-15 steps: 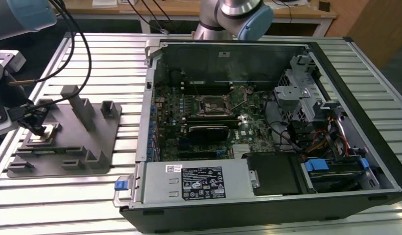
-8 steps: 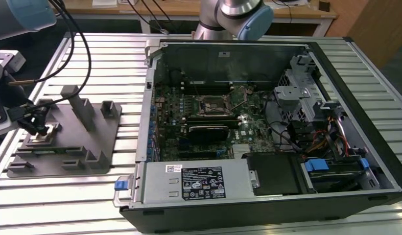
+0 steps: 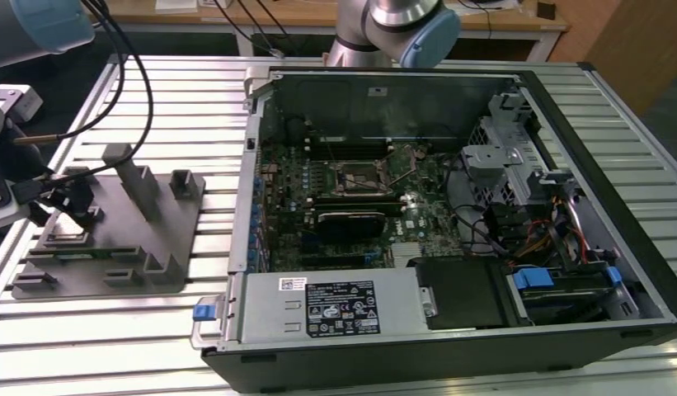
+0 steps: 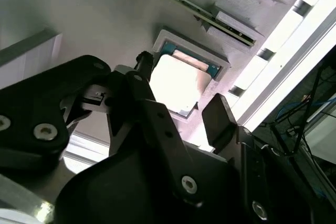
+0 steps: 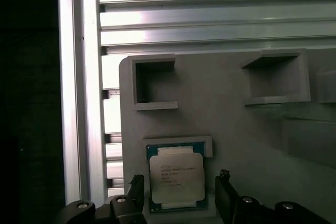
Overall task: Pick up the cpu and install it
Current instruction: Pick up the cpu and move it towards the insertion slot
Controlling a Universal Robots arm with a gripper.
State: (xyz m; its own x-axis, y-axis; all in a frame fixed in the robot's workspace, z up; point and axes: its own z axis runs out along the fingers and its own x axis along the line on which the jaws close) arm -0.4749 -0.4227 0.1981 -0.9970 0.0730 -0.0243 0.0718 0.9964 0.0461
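The cpu (image 5: 176,178) is a flat square chip with a shiny silver top. It lies in a shallow framed pocket of the grey fixture plate (image 5: 231,129). In both wrist views my gripper (image 5: 179,195) is open and hangs just above it, one black finger (image 5: 136,188) on each side with a small gap to the chip. The second wrist view shows the cpu (image 4: 178,85) between the fingertips (image 4: 218,119) of the gripper (image 4: 181,93). In the exterior view the gripper (image 3: 68,196) is low over the fixture plate (image 3: 107,239) at the exterior view's left. The metal-framed socket (image 3: 354,177) sits on the motherboard inside the open computer case (image 3: 558,165).
Upright grey posts (image 3: 134,177) and small pockets (image 5: 152,85) stand on the fixture plate close to my gripper. The plate and case rest on a slatted aluminium table (image 3: 96,346). Cables (image 3: 129,74) hang from the arm. A power supply (image 3: 332,305) fills the case's near side.
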